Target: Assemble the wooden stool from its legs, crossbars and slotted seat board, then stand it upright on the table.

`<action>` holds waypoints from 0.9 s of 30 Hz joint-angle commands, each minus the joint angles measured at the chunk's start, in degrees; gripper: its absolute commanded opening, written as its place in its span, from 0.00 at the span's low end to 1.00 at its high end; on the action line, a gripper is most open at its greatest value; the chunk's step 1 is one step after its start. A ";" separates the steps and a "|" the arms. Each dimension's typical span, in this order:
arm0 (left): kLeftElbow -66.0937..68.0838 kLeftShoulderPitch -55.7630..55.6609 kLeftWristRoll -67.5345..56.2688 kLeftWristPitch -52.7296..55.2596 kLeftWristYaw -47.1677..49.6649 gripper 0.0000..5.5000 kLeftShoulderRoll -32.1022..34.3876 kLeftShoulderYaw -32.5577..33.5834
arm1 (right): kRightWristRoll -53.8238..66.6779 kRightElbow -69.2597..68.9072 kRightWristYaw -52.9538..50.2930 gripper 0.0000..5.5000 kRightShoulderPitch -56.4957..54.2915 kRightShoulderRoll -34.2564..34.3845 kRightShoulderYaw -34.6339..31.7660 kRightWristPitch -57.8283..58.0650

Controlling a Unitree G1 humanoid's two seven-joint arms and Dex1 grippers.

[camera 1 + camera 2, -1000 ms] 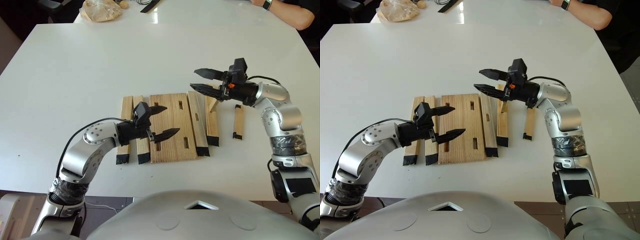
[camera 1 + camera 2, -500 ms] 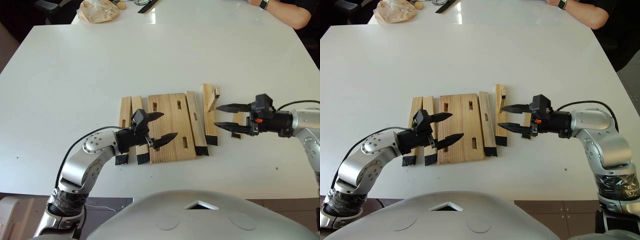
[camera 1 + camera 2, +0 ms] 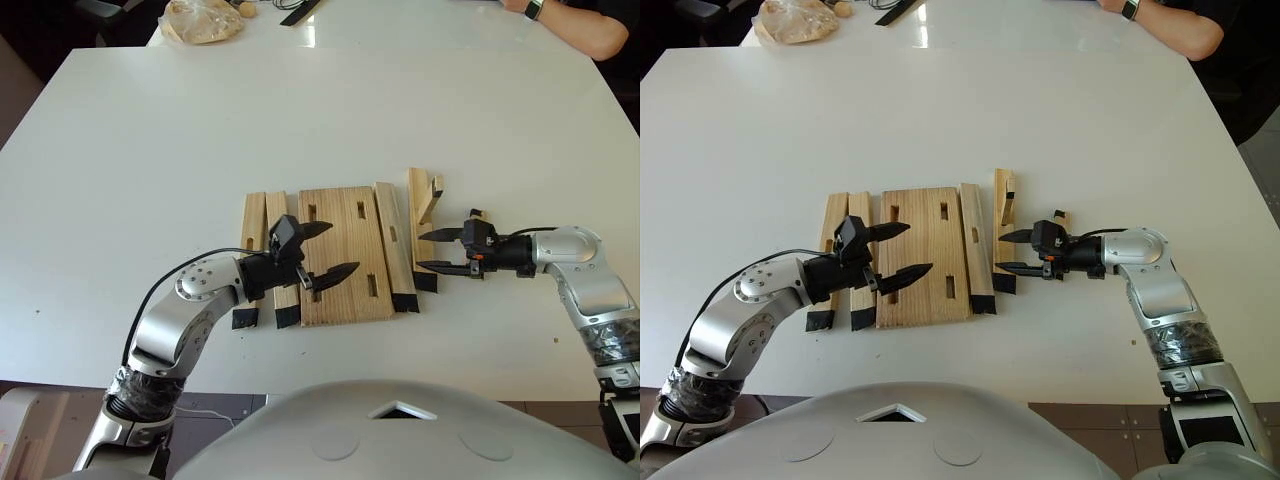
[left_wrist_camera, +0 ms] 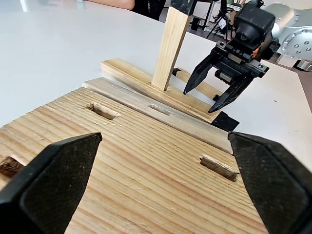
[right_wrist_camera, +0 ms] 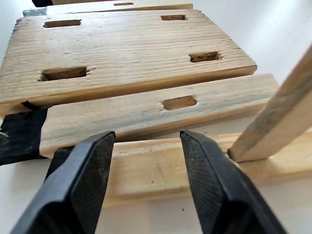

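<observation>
The slotted seat board (image 3: 345, 255) lies flat mid-table. Two legs (image 3: 268, 258) lie at its left and two more at its right. The outer right leg (image 3: 421, 228) has a short crossbar (image 3: 432, 196) stuck in it, tilted upward. Another crossbar (image 3: 477, 214) lies behind my right gripper. My left gripper (image 3: 342, 247) hovers open just over the board's left half, holding nothing. My right gripper (image 3: 420, 250) is open low at the table, fingertips at the right edge of the outer right leg (image 5: 161, 168) near its black end. The left wrist view shows the right gripper (image 4: 214, 90) beside the crossbar (image 4: 170, 46).
A crumpled bag (image 3: 203, 20) and a dark item (image 3: 300, 10) sit at the table's far left corner. A person's arm (image 3: 580, 28) rests at the far right corner. Wide bare tabletop (image 3: 150, 150) surrounds the parts.
My right gripper came down from above the board's far right side, swung out right, then moved in low to the outer leg's near end. The left gripper shifted slightly over the board.
</observation>
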 commanded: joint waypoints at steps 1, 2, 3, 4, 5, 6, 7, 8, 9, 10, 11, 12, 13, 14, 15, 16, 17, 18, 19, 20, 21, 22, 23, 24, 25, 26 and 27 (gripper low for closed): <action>0.08 0.07 0.90 -0.31 0.16 0.87 0.04 -0.36 | -2.87 4.57 0.16 0.45 -3.52 -0.67 0.39 -3.82; 0.05 0.07 0.89 -0.30 0.18 0.87 0.01 -0.39 | -3.37 5.70 0.23 0.45 -4.10 -0.79 0.36 -4.64; -0.07 0.10 0.87 -0.27 0.19 0.87 0.00 -0.41 | -4.20 7.02 0.16 0.45 -4.82 -1.08 0.34 -5.91; -0.25 0.20 0.90 -0.25 0.21 0.87 -0.03 -0.46 | -4.91 8.39 0.10 0.45 -5.63 -1.38 0.26 -7.11; -0.39 0.33 0.96 -0.27 0.24 0.87 -0.07 -0.55 | -5.34 9.59 0.02 0.45 -6.50 -1.58 0.12 -7.88; -0.50 0.52 1.11 -0.35 0.31 0.87 -0.13 -0.70 | -5.78 10.87 -0.02 0.45 -7.48 -1.75 -0.03 -8.80; -0.52 0.69 1.31 -0.46 0.38 0.87 -0.20 -0.88 | -6.19 12.07 -0.01 0.45 -8.39 -1.91 -0.12 -9.79; -0.52 0.85 1.50 -0.56 0.51 0.87 -0.32 -1.06 | -6.32 12.92 0.14 0.45 -9.22 -1.99 -0.24 -10.37; -0.49 0.94 1.66 -0.63 0.61 0.87 -0.43 -1.20 | -6.44 13.28 0.25 0.45 -9.76 -2.04 -0.28 -10.84; -0.48 1.02 1.79 -0.70 0.72 0.87 -0.54 -1.33 | -6.74 13.60 0.27 0.45 -10.19 -2.08 -0.24 -11.43; -0.46 1.07 1.90 -0.77 0.79 0.87 -0.61 -1.44 | -7.32 13.92 0.03 0.45 -10.47 -2.19 -0.13 -12.25; -0.43 1.07 2.01 -0.83 0.83 0.87 -0.65 -1.53 | -7.83 14.30 -0.25 0.45 -10.67 -2.29 -0.06 -13.11; -0.42 1.06 2.09 -0.88 0.86 0.87 -0.65 -1.60 | -7.78 14.41 -0.38 0.45 -10.71 -2.36 -0.28 -13.31; -0.39 1.03 2.15 -0.94 0.86 0.87 -0.62 -1.65 | -7.11 13.99 -0.46 0.45 -10.58 -2.41 -0.87 -12.68; -0.37 1.01 2.19 -0.98 0.88 0.87 -0.59 -1.67 | -6.27 13.40 -0.62 0.45 -10.39 -2.46 -1.57 -11.65; -0.37 1.05 2.24 -1.02 0.94 0.87 -0.55 -1.67 | -5.66 12.74 -1.25 0.45 -10.16 -2.61 -2.40 -9.93; -0.34 1.19 2.32 -1.15 0.99 0.87 -0.49 -1.63 | -5.31 11.96 -2.37 0.45 -9.76 -2.79 -3.36 -7.85; -0.36 1.42 2.40 -1.25 1.09 0.87 -0.45 -1.57 | -4.62 10.85 -3.27 0.45 -9.08 -2.99 -4.28 -5.55; -0.43 1.84 2.52 -1.43 1.25 0.87 -0.42 -1.50 | -3.27 8.39 -4.53 0.45 -7.46 -3.18 -5.65 -2.14; -0.55 2.38 2.68 -1.62 1.46 0.87 -0.43 -1.41 | -1.97 5.05 -6.34 0.45 -5.38 -3.14 -7.26 1.41; -0.78 3.02 2.85 -1.78 1.79 0.87 -0.53 -1.29 | -0.94 0.84 -8.62 0.45 -2.90 -3.03 -8.87 5.16; -1.04 3.68 2.99 -1.93 2.17 0.87 -0.66 -1.14 | -0.75 -4.15 -11.45 0.48 -0.11 -3.03 -10.27 8.98; -1.25 4.26 3.02 -2.05 2.58 0.87 -0.83 -0.96 | -1.34 -9.80 -14.68 0.49 2.51 -2.74 -11.33 13.05; -1.60 4.97 3.06 -2.21 3.08 0.87 -1.03 -0.79 | -1.35 -14.91 -17.52 0.52 4.31 -2.23 -11.89 17.42; -1.99 5.62 3.07 -2.36 3.59 0.87 -1.29 -0.71 | -1.07 -20.57 -21.01 0.54 5.82 -1.19 -12.34 23.31; -2.29 6.12 3.06 -2.49 4.07 0.87 -1.52 -0.71 | -0.84 -25.29 -24.13 0.55 6.96 -0.13 -12.49 28.39; -2.41 6.41 3.10 -2.61 4.47 0.87 -1.74 -0.80 | -0.44 -28.85 -26.73 0.55 7.87 0.87 -12.55 32.70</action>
